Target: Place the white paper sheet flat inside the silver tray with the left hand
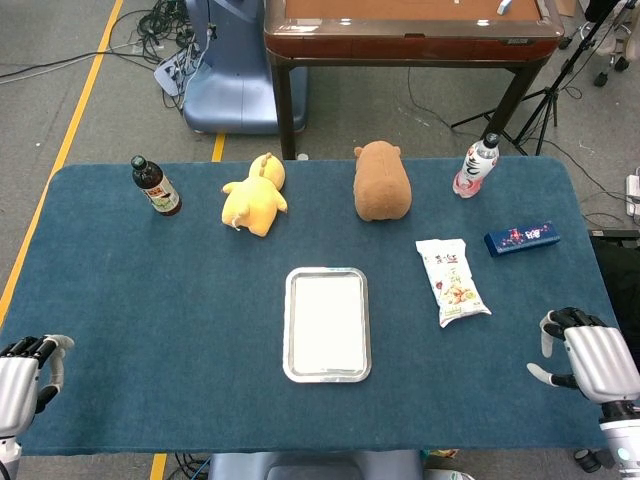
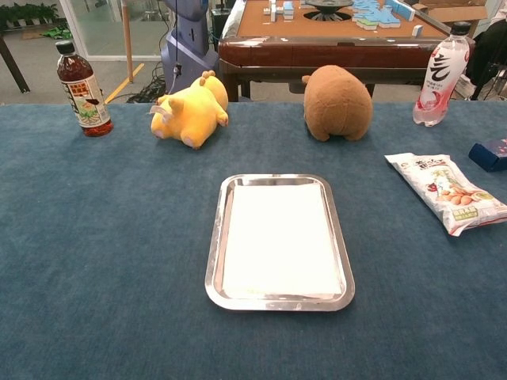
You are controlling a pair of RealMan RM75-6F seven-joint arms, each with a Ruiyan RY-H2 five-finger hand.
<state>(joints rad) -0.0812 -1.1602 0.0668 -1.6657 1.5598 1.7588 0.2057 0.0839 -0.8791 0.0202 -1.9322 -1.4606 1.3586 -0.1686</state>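
The white paper sheet (image 1: 327, 321) (image 2: 280, 237) lies flat inside the silver tray (image 1: 290, 330) (image 2: 215, 253) at the middle of the blue table. My left hand (image 1: 20, 380) hangs at the table's front left corner, far from the tray, fingers loosely apart and holding nothing. At the front right corner my right hand (image 1: 582, 360) rests over the table edge, fingers spread and empty. Neither hand shows in the chest view.
A dark sauce bottle (image 1: 155, 186), a yellow plush (image 1: 255, 197), a brown plush (image 1: 381, 181) and a pink drink bottle (image 1: 477, 166) line the far side. A snack bag (image 1: 452, 280) and a blue box (image 1: 521, 238) lie right of the tray.
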